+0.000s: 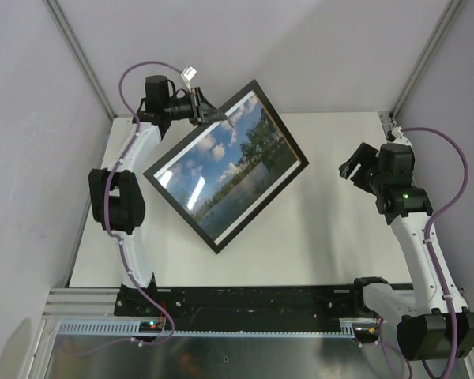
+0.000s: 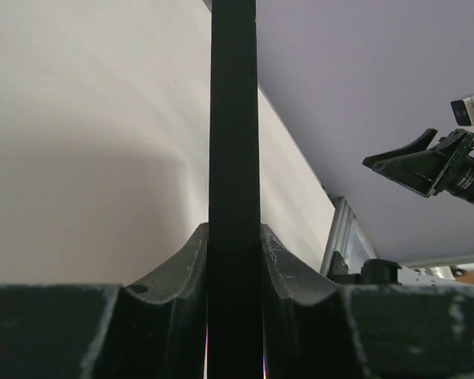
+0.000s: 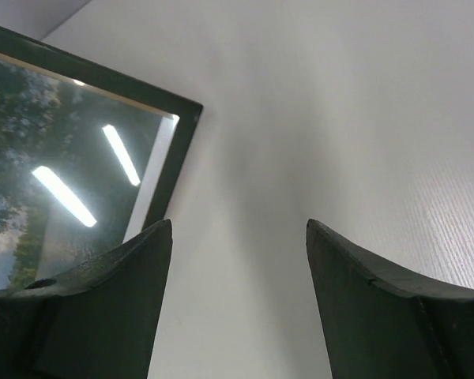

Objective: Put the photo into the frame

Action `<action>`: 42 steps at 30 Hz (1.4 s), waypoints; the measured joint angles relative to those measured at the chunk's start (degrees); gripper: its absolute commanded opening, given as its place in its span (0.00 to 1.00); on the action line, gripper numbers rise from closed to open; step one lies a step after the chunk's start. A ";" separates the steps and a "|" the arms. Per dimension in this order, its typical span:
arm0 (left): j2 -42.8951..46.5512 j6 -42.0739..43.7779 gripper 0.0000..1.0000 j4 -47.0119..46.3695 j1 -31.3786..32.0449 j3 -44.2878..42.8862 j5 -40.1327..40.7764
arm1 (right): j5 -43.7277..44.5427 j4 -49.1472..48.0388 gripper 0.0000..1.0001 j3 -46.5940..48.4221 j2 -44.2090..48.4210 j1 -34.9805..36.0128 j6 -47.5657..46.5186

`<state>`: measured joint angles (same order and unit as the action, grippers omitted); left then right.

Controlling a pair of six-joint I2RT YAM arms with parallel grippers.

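The frame (image 1: 218, 242), black face up, is held tilted above the white table. The photo (image 1: 225, 162), blue sky, clouds, trees and water, shows inside it behind the pane. My left gripper (image 1: 206, 112) is shut on the frame's far edge; in the left wrist view the black frame edge (image 2: 234, 158) runs straight up between both fingers (image 2: 182, 268). My right gripper (image 1: 354, 167) is open and empty, to the right of the frame. In the right wrist view its fingers (image 3: 118, 276) hover over bare table, with the frame's corner (image 3: 186, 130) and the photo (image 3: 31, 174) at upper left.
The white table (image 1: 340, 245) is walled by grey panels with metal posts (image 1: 79, 55) at the back corners. A black rail (image 1: 253, 300) runs along the near edge between the arm bases. The right arm (image 2: 434, 162) shows in the left wrist view.
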<state>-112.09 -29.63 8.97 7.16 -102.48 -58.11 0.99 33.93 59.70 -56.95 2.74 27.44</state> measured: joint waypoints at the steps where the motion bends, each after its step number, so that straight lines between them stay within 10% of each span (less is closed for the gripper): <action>1: -1.29 -0.44 0.00 -0.15 0.00 0.00 -0.87 | 0.00 -0.13 0.73 -0.28 -0.22 0.13 0.00; 16: -18.78 -4.39 0.01 -2.64 0.00 -0.96 -8.70 | -1.55 -5.27 0.72 -5.68 -4.02 2.80 0.61; 29: -24.09 -4.28 0.64 -5.11 0.00 -0.98 -9.05 | -1.51 -7.74 0.73 -7.41 -5.11 5.05 0.61; 42: -24.92 -0.68 0.80 -5.92 0.00 2.27 0.50 | -1.49 -8.66 0.73 -9.16 -5.31 5.55 0.59</action>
<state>-137.01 -30.30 3.05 7.16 -100.20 -57.60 -0.49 25.28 50.54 -62.26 8.29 28.03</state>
